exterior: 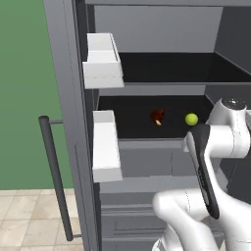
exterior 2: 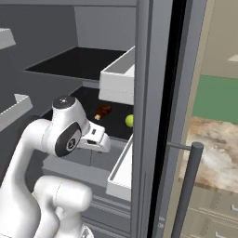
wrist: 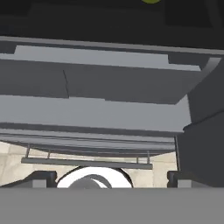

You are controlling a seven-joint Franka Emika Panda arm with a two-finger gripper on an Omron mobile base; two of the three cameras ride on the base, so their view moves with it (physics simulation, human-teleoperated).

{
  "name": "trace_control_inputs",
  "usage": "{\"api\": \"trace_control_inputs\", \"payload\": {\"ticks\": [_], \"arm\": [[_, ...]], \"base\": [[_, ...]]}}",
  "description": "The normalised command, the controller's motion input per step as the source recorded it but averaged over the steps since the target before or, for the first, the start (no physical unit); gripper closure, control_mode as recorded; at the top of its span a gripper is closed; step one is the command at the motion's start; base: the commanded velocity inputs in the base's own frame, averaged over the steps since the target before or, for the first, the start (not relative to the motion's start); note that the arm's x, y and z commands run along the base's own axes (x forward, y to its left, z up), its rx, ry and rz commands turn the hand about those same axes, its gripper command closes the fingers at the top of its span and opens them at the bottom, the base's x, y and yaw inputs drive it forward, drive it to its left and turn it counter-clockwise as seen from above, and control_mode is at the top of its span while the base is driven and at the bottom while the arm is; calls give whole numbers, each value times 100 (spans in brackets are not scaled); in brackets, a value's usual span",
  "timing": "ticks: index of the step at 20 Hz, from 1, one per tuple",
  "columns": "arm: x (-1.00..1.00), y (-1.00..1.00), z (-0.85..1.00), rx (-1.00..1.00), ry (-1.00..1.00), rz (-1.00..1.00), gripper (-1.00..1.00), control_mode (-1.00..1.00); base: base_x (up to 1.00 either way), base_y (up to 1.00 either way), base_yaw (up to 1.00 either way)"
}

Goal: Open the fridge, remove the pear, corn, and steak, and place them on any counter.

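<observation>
Fridge [exterior: 68,98]: both doors swung wide, white door shelves exposed; opening step judged complete.

Pear [exterior: 191,119]: small yellow-green ball on the dark middle shelf, at roughly 3 o'clock from the reddish-brown item; seen again at [exterior 2: 129,121] near the shelf's front edge, and as a sliver at 12 o'clock in the hand view [wrist: 151,1]. Not yet removed.

Steak [exterior: 157,116]: taken to be the reddish-brown lump with an orange fleck, mid-shelf, apart from the pear; seen also at [exterior 2: 103,111]. Not yet removed.

Corn: not identified on either visible shelf; location cannot be told.

Counter [exterior 2: 214,153]: marbled top beyond the right door, at about 3 o'clock in the right base view; none of the three items on the visible part.

Gripper [wrist: 111,177]: fingers spread fully apart, nothing between them; pointed at the grey drawer fronts below the pear's shelf.

Remaining, as judged: all three retrievals and placements; pear nearest to hand.
</observation>
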Motion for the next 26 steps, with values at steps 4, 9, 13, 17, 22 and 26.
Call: {"api": "trace_control_inputs", "payload": {"ticks": [4,9,13,17,22,26], "arm": [[78,-17,12,-10,-14,0,-100,-100],[77,-47,10,-5,-15,0,-100,-100],[43,-39,11,-1,-16,0,-100,-100],[36,-18,7,0,-6,0,-100,-100],[63,-7,0,0,0,0,-100,-100],[40,-28,0,0,-2,0,-100,-100]], "base": [[0,0,0],[0,0,0],[0,0,0],[0,0,0],[0,0,0],[0,0,0]]}}
